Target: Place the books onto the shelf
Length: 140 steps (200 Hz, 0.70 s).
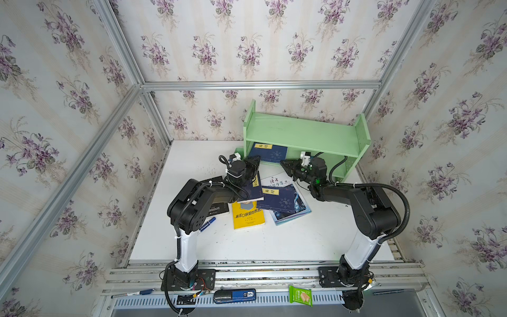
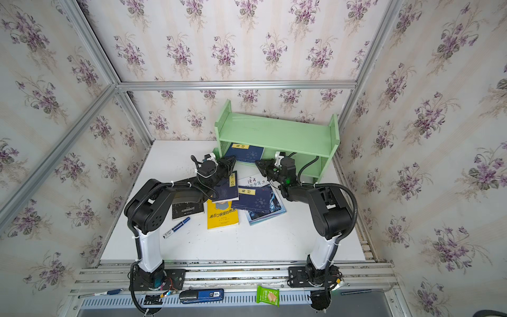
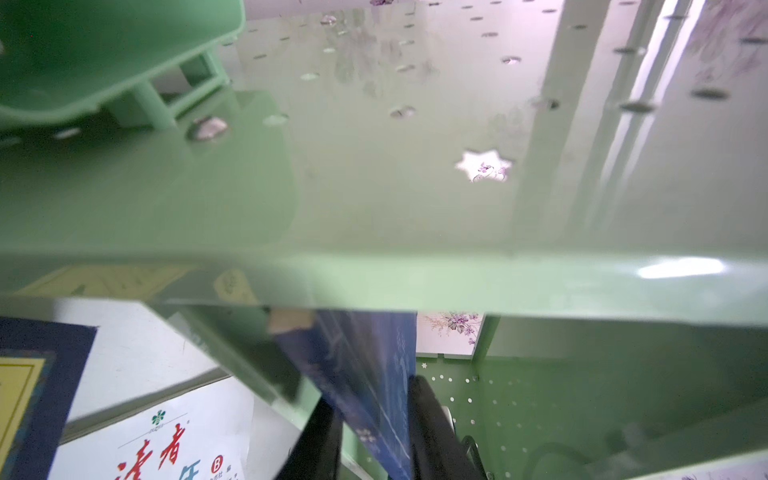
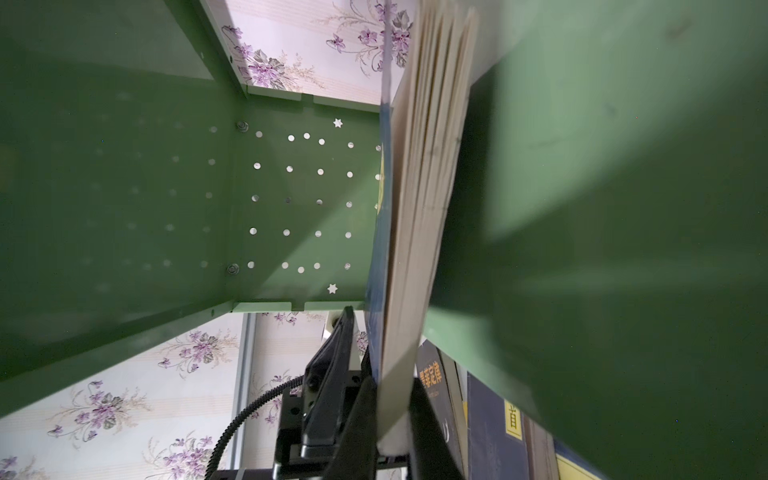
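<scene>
Pale green, the shelf (image 1: 301, 131) is standing at the back of the white surface (image 1: 274, 241), and we are judging the step in hand to be the seating of one navy book (image 1: 270, 152) in its lower tier. That book is standing on edge near the left end panel, its cover tilting toward the camera in both top views. The right gripper (image 1: 284, 164) is reaching in from the right, and in the right wrist view its fingers (image 4: 424, 424) are pinching the corner of the page block. The left gripper (image 1: 254, 161) is sitting at the book's other end. In the left wrist view its fingers (image 3: 432, 428) are standing parted on either side of the cover, with a strip of green showing between one finger and the book, so we are reading this hold as loose. Five further books are lying on the surface: a second navy book (image 1: 278, 199), a third navy book (image 1: 253, 189), a yellow book (image 1: 248, 216), a white-blue book (image 1: 290, 214) and a black book (image 1: 216, 210), partly covered. The next move is calling for the right gripper to steady the navy book against the end panel before letting go, since a leaning paperback is likely to slide flat. Both grippers are then needing to back out clear of the upper tier's front edge.
</scene>
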Available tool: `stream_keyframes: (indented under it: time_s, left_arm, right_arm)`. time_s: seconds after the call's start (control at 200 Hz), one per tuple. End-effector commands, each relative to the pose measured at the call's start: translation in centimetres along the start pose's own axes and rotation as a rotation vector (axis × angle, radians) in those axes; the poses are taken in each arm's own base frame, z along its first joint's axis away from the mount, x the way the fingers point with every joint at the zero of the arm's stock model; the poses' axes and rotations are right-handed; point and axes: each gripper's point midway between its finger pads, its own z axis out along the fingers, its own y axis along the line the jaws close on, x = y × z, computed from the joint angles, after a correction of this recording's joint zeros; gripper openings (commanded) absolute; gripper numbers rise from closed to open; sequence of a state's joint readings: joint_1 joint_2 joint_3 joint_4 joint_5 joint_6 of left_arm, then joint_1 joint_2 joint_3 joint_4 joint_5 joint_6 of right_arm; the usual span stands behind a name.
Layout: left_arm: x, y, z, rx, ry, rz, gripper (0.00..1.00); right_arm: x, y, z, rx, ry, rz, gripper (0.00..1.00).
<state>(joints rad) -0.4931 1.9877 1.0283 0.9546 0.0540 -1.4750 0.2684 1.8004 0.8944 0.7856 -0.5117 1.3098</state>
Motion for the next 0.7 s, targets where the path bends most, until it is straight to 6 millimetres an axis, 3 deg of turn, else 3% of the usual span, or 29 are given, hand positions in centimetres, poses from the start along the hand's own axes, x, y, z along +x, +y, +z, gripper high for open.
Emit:
stream_keyframes:
  time_s: [0.0,0.065,0.165,0.24,0.695]
  left_arm:
    - [0.3,-1.4,-0.4,0.048,0.016,-0.004,0.47]
    - [0.2,-1.2,-0.8,0.03,0.016,0.011,0.54]
    - [0.3,-1.3,-1.2,-0.005,0.032,0.055,0.73]
    - [0.5,-0.9,-1.2,-0.06,0.077,0.087,0.99]
    - [-2.4,0.7,-5.2,-0.192,0.004,0.24,0.99]
  right_arm:
    - [-0.6,-0.1,0.2,0.035,-0.015,-0.065,0.13]
    - [-0.7,-0.3,0.2,0.046,-0.017,-0.068,0.13]
    - [-0.8,-0.6,0.2,0.058,-0.024,-0.073,0.13]
    - [-0.9,-0.7,0.3,0.057,-0.025,-0.075,0.12]
    - [-1.3,-0.5,0.6,0.037,-0.041,-0.076,0.12]
